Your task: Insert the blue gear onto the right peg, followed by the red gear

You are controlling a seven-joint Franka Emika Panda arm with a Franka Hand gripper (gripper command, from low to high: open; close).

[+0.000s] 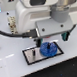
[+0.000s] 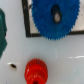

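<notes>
The blue gear lies on the grey black-edged plate, towards the exterior view's right end of it. In the wrist view the blue gear fills the plate's corner and a pale-dark spot shows in its centre hole; I cannot tell for sure that this is the right peg. The red gear lies flat on the white table off the plate, apart from the blue gear. My gripper hangs just above the blue gear; its fingers are blurred in the exterior view and do not show in the wrist view.
A thin pin stands on the plate's other end. A dark teal-navy lump lies at the edge of the wrist view beside the plate. A black cable runs across at the exterior view's left.
</notes>
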